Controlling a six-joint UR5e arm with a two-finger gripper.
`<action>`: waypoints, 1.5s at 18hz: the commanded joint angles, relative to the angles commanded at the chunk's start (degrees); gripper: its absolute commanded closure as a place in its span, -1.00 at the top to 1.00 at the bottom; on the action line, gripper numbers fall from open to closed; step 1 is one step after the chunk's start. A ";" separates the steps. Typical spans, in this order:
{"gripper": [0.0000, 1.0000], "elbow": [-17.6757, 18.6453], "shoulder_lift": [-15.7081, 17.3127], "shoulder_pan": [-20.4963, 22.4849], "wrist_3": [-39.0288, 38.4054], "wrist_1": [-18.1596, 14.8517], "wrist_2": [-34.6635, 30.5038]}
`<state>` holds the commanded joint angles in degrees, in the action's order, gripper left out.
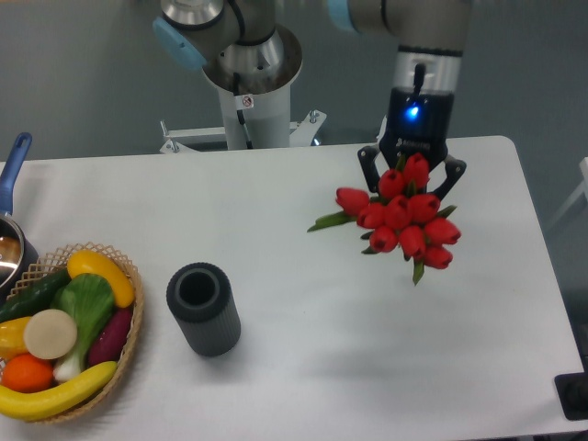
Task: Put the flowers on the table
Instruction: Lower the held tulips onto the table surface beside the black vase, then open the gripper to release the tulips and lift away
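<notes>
— Flowers (401, 213): red tulip heads bunched tight, seen from above at the right rear of the counter (303, 303). Green leaf tips poking out at the left and at the lower right of the bunch.

— Stems?

— Hidden under the blooms; no telling from here whether touching the white surface or hanging above it.

— And the claw (411, 172)?

— Directly behind and over the bunch, pointing down. Two black fingers (367, 165) spread to either side of the topmost heads, one at the left, one at the right. Seemingly clasped around the bunch just below the blooms, though the contact itself is covered by petals. Blue light glowing on the wrist housing above.

— Anything close by on the counter?

— Dark grey ribbed cylinder (203, 309), open at the top, standing upright left of centre, well apart from the tulips.

— Further out?

— Woven basket (129, 335) at the front left corner, holding toy produce: banana (55, 393) along the front, cucumber, yellow pepper, orange, a pale round slice, green leafy piece, something purple. Just behind the basket, at the left edge, part of a pot with a blue handle (16, 161).

— At the back?

— Arm's white pedestal base (248, 110) beyond the rear edge of the counter, grey wall behind.
</notes>
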<state>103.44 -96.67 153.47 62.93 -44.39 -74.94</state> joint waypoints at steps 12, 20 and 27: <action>-0.24 -5.09 -16.25 -13.63 -0.61 -0.09 -31.24; -0.23 -7.73 -23.47 -14.25 -0.09 -0.17 -30.71; 0.42 -7.99 -24.88 -14.43 0.09 0.00 -30.80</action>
<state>95.45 -121.55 139.04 63.02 -44.38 -105.73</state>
